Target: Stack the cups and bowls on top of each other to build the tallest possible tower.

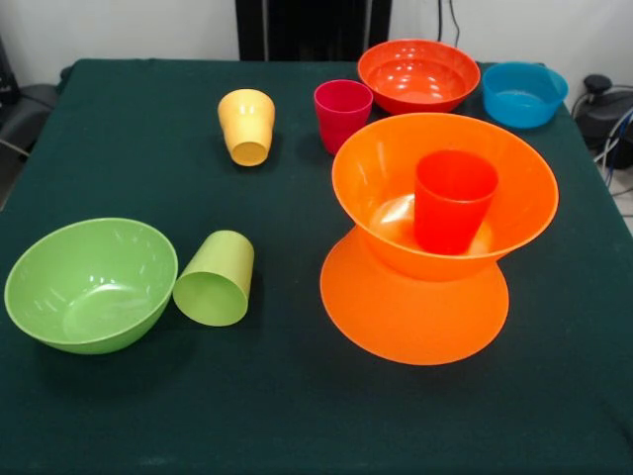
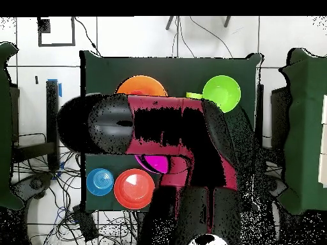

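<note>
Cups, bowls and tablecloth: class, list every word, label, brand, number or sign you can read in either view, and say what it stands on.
None: no readable text in either view.
Cups, such as the yellow cup and the green cup: plain.
Bowls, such as the blue bowl and the green bowl: plain.
Tablecloth: plain.
Arm, overhead: no lettering can be made out.

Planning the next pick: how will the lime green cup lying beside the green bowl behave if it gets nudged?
The green cup lies on its side, mouth toward the camera, so it would probably roll, curving because it tapers. It looks like thin smooth plastic, likely light and somewhat slippery. The green bowl close beside it could stop a roll that way.
</note>
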Controlling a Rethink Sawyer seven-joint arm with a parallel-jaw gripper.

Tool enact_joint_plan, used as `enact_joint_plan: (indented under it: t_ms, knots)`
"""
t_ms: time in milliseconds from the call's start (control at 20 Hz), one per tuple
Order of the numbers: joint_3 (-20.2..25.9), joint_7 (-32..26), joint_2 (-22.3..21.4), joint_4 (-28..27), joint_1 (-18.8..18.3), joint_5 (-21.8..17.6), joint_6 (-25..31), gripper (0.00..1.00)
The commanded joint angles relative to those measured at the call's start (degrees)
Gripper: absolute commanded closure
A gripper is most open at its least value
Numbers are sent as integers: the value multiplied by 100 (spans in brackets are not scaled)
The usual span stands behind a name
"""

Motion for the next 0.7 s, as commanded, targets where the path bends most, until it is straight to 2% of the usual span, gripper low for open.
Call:
enact_joint_plan:
  t_ms: [50,300,700]
  knots:
    - [398,93,458,-491,78,-180,712,100]
    - [397,172,640,-903,137,-201,905,100]
    - [384,335,1161,-1477,239,-225,871,100]
